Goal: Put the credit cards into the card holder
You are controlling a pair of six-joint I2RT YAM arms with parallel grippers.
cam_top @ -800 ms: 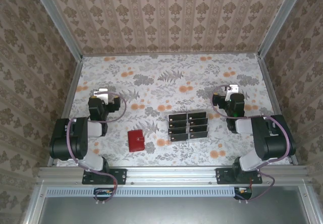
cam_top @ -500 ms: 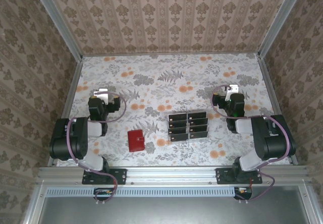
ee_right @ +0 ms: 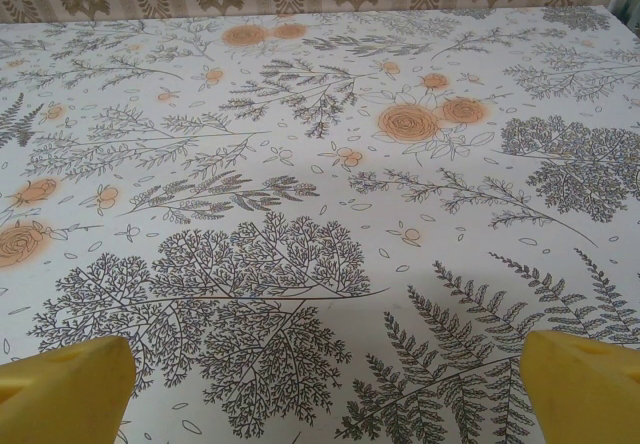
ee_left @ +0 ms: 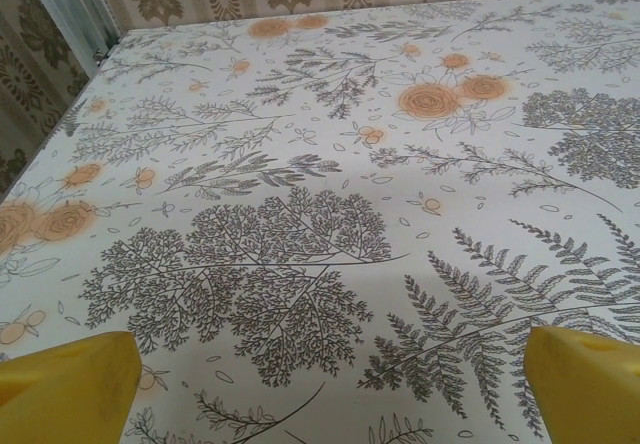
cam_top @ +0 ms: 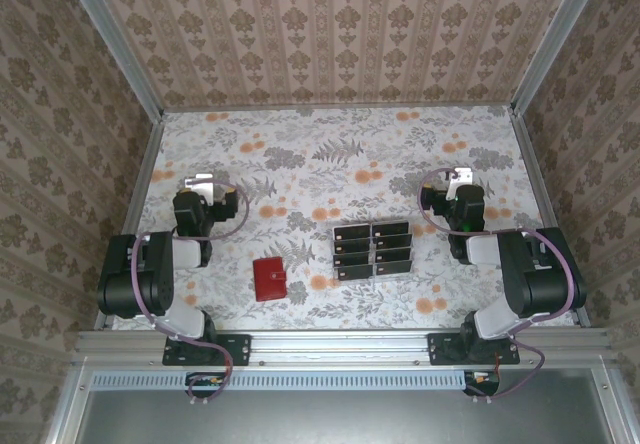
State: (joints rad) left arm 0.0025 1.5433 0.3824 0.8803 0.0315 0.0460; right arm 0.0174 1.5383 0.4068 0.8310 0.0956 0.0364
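Several black credit cards stand in two rows in a clear tray at the table's middle right. The red card holder lies closed on the flowered cloth, left of the tray and near the front. My left gripper is folded back at the left side, well behind the card holder. My right gripper rests at the right, beyond the tray. Both wrist views show yellow fingertips spread wide apart with only patterned cloth between them, so both grippers are open and hold nothing.
The flowered table is boxed in by patterned walls at the back and sides, with metal posts in the corners. An aluminium rail runs along the near edge, carrying both arm bases. Open cloth lies behind the tray and card holder.
The left wrist has not moved. The right arm, cards and card holder have not moved.
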